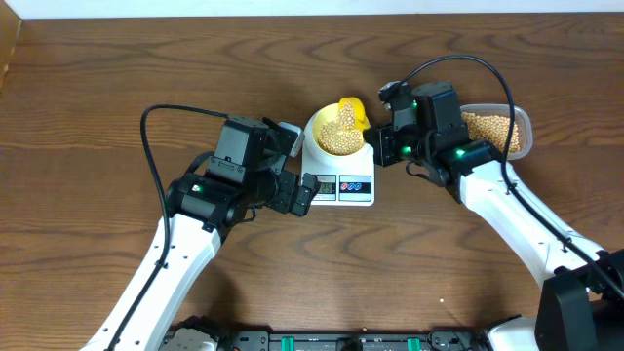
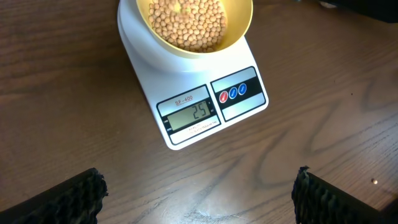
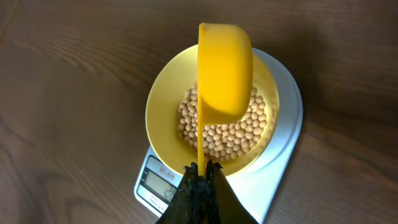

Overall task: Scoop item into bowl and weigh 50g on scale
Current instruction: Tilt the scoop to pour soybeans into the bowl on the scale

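Observation:
The pale yellow bowl point(image 1: 320, 130) point(image 2: 239, 28) point(image 3: 163, 106) stands on the white scale point(image 1: 336, 188) point(image 2: 143, 59) point(image 3: 283, 155) and holds tan beans point(image 1: 338, 139) point(image 2: 189, 25) point(image 3: 239, 134). The scale's display point(image 2: 191, 114) reads 25. My right gripper point(image 3: 200, 168) point(image 1: 378, 148) is shut on the handle of a yellow scoop point(image 3: 224, 68) point(image 1: 351, 109), turned over above the bowl. My left gripper point(image 2: 199, 196) point(image 1: 304, 195) is open and empty, high over the table by the scale's front left corner.
A clear plastic tub point(image 1: 526, 132) with more beans point(image 1: 487, 127) stands to the right of the scale, partly behind my right arm. The wood table point(image 1: 97, 117) stretches around. A cable loops over each arm.

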Robot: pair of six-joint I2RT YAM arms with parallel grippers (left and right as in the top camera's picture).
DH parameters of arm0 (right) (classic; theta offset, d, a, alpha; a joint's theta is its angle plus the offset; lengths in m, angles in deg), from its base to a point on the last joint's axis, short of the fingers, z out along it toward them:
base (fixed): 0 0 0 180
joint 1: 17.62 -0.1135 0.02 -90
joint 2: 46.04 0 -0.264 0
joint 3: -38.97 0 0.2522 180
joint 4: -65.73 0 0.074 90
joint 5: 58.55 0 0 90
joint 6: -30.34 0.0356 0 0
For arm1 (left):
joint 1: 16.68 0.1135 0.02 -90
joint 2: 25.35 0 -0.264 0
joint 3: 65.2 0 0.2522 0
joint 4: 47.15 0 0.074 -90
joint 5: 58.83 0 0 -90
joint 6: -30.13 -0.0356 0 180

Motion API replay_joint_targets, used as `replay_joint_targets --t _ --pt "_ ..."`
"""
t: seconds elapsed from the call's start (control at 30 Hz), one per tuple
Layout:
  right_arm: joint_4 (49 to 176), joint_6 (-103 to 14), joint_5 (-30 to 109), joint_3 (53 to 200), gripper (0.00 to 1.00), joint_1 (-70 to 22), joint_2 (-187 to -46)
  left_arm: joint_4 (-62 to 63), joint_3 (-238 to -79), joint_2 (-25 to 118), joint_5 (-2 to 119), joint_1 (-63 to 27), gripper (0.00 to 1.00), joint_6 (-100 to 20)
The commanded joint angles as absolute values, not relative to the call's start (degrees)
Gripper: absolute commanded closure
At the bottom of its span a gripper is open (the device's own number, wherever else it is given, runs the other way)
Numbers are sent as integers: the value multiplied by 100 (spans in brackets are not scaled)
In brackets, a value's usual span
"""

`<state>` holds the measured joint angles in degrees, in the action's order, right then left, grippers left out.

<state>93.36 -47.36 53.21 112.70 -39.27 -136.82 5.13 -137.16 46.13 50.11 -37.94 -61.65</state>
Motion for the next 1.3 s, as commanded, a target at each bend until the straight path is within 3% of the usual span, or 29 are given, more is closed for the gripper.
replay_joint_targets --t 0.0,1.27 --pt "9303 -5055 5087 11449 99 -4045 -13551 509 -13720 4613 4965 -3774 2 -6243" --pt "9408 -6618 3052 11574 99 -5018 -13549 509 -13720 4613 4965 -3774 2 -6241"
